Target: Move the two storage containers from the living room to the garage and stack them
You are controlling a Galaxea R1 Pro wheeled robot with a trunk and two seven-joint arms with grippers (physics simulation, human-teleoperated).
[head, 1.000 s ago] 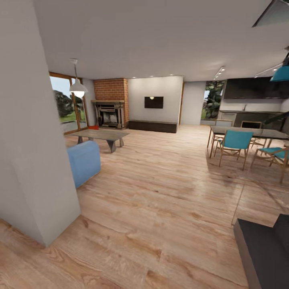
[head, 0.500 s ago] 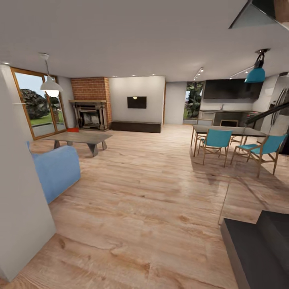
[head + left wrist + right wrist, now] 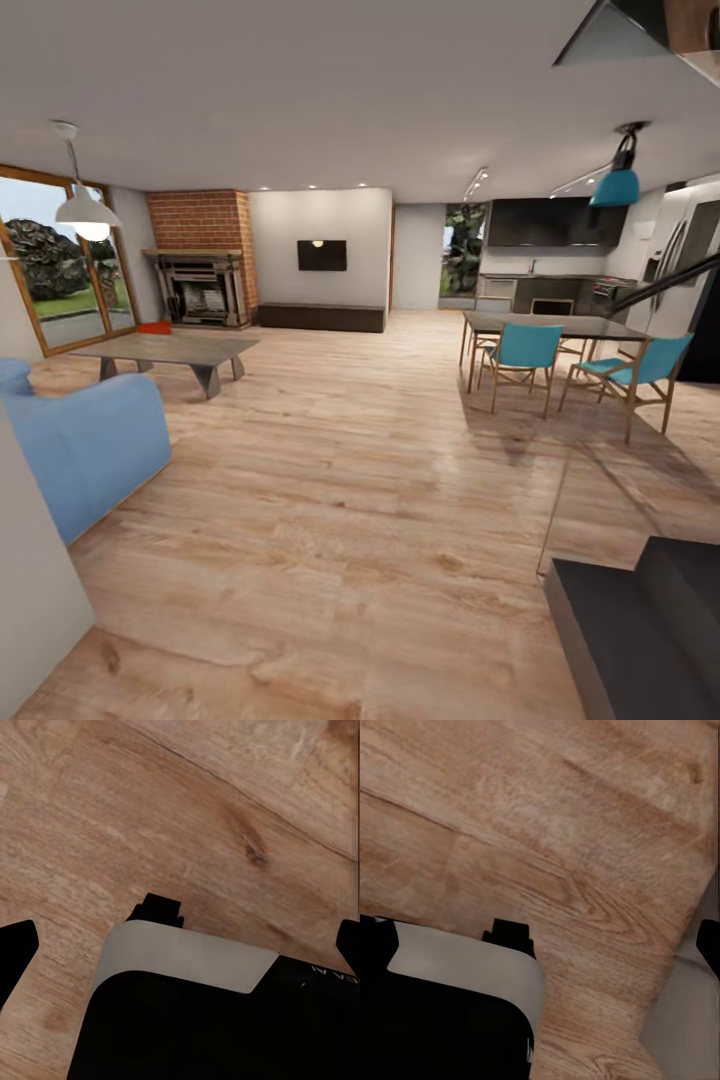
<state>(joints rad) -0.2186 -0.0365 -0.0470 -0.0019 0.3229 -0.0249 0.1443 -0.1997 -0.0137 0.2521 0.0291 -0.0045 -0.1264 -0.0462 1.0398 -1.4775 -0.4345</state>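
Red-orange storage container [image 3: 154, 327] on wood floor [image 3: 350, 480], beside brick fireplace [image 3: 200, 262]

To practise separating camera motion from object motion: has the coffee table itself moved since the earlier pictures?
No. The coffee table keeps its place relative to the brick fireplace and the red-orange container; the whole view shifted, so the camera moved.

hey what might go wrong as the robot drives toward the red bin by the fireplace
The red-orange bin sits on the floor past the low coffee table and the blue armchair, so the base may clip either one. Only part of the bin shows behind the table, so a second bin cannot be confirmed. The dark step is close on the robot's right.
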